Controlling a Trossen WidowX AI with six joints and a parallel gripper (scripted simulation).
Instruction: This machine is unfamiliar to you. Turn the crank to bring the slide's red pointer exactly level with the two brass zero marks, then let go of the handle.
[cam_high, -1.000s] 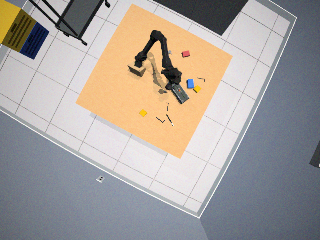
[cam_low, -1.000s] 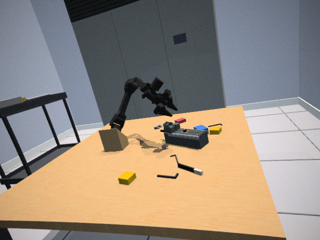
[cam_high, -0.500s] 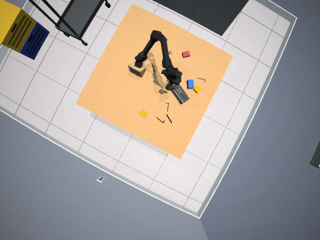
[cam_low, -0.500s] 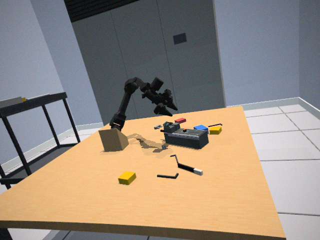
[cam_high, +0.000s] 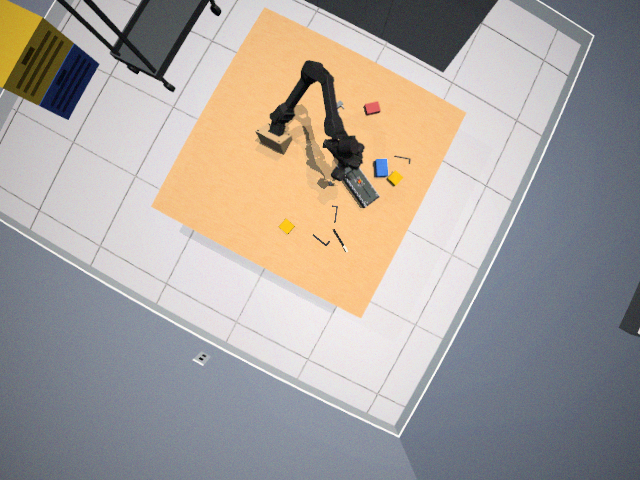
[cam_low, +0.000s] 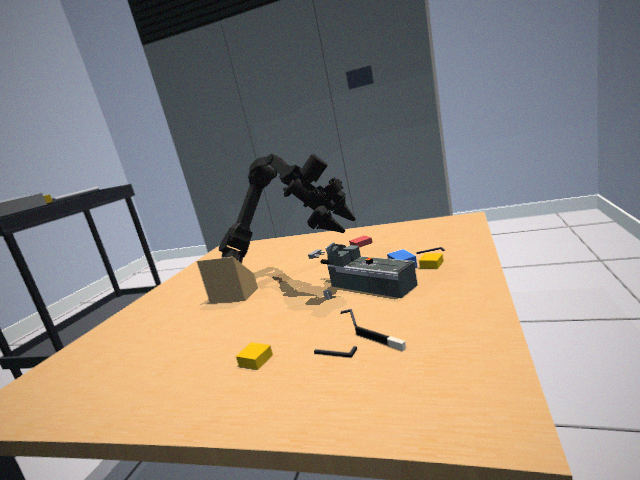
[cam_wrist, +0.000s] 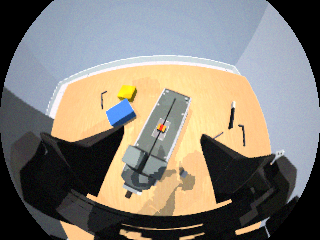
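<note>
The grey machine (cam_high: 369, 193) (cam_low: 372, 284) (cam_wrist: 164, 107) stands on the table, long and box-shaped, with a slot along its top. Its red pointer (cam_high: 359, 181) (cam_low: 369, 260) (cam_wrist: 161, 128) sits on a pale plate partway along the slot. Small yellow spots touch the red there; the brass marks are too small to tell whether they are level with it. A dark handle (cam_low: 324, 261) (cam_wrist: 128, 194) sticks out at the machine's end nearest the arm. My gripper (cam_low: 348, 225) (cam_wrist: 163, 133) is open and empty, above that end and clear of the handle.
A blue block (cam_high: 381, 167) (cam_low: 402, 256) (cam_wrist: 121, 112) and a yellow block (cam_high: 394, 178) (cam_low: 431, 260) (cam_wrist: 127, 92) lie beside the machine. A red block (cam_high: 372, 107) (cam_low: 360, 240), another yellow block (cam_high: 286, 226) (cam_low: 254, 355), a black-and-white marker (cam_low: 372, 335) (cam_wrist: 232, 115) and several hex keys lie farther off.
</note>
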